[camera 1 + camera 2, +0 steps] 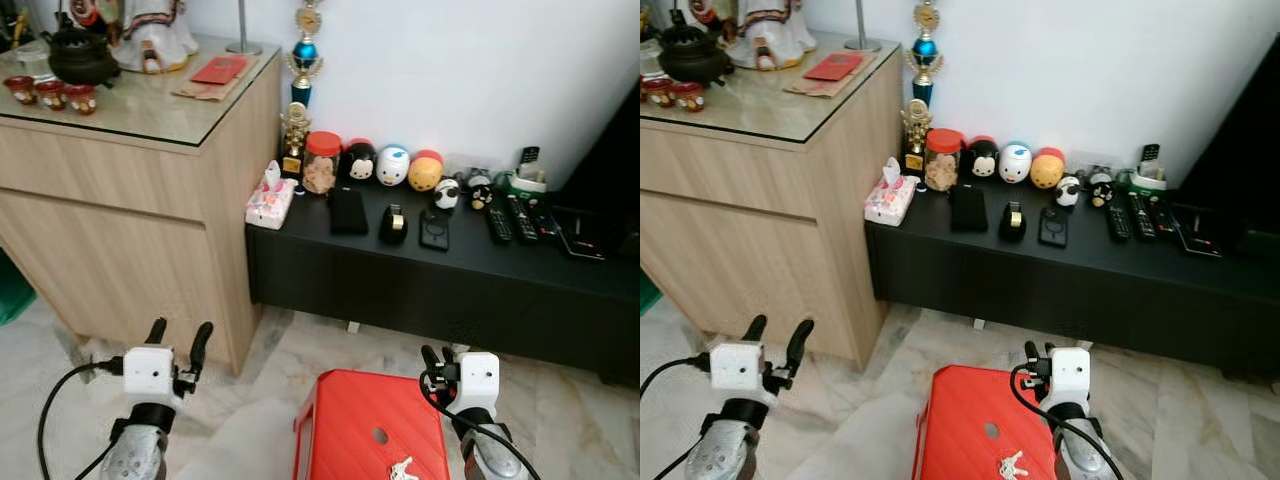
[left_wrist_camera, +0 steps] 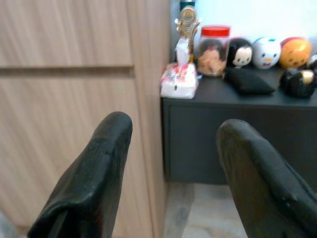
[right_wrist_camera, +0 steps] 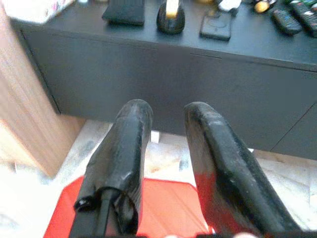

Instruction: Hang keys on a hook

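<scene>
While we stood before the low black cabinet (image 1: 440, 262), the keys (image 1: 1012, 465) lay on the red stool (image 1: 360, 420), their length running slantwise toward the cabinet, just beside our right gripper (image 1: 436, 358), whose fingers stood slightly parted, holding nothing. Our left gripper (image 1: 179, 338), well apart from them, was spread wide.

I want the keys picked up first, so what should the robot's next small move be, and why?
Probably lower the right gripper toward the keys on the red stool. The keys lie on the stool's near end beside the right arm, neither gripper holds anything, and the left gripper is farther off.
</scene>
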Robot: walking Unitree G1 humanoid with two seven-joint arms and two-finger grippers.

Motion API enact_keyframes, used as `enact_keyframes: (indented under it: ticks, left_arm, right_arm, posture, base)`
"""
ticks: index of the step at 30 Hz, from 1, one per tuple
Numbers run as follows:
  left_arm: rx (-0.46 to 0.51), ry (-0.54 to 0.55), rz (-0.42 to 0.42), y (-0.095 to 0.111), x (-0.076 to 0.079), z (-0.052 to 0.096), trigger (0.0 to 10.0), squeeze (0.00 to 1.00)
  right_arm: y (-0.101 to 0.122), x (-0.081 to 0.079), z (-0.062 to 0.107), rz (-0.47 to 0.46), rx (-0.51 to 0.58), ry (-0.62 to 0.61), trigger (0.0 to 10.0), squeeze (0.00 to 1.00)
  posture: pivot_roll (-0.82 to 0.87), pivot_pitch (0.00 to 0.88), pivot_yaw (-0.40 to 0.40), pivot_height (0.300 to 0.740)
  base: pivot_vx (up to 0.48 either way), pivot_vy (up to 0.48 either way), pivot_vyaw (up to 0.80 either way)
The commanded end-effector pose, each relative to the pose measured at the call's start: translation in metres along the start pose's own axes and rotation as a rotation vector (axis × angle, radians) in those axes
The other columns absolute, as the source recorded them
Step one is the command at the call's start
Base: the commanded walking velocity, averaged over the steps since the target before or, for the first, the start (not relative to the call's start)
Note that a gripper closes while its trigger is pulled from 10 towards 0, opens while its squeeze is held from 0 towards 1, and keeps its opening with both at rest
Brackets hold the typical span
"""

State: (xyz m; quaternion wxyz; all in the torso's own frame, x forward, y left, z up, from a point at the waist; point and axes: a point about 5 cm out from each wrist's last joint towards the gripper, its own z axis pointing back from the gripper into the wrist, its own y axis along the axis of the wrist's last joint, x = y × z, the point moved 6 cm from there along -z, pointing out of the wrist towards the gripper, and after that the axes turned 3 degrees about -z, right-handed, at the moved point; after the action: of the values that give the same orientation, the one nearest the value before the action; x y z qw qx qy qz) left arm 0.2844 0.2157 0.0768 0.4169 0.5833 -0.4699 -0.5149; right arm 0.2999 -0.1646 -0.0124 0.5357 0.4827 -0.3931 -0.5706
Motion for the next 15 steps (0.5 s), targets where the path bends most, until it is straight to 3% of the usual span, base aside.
enact_keyframes:
  ticks: [1,7,15]
  left_arm:
    - [-0.016,-0.007,0.01,0.007,0.004,0.006,10.0,0.0]
    - [-0.024,-0.001,0.058,0.015,0.005,0.008,10.0,0.0]
    - [-0.037,-0.002,0.041,0.018,-0.005,0.003,10.0,0.0]
  right_arm:
    - [0.01,0.004,0.001,-0.008,0.035,-0.012,10.0,0.0]
    - [0.011,0.01,0.0,-0.012,0.038,-0.055,10.0,0.0]
    - [0.018,0.009,-0.005,-0.067,0.058,-0.091,10.0,0.0]
  posture:
    - [0.1,0.0,-0.108,0.74]
    - [0.11,0.0,-0.108,0.74]
    - [0.11,0.0,-0.073,0.74]
  base:
    - [0.0,0.0,0.0]
    - [0.0,0.0,0.0]
    - [0.0,0.0,0.0]
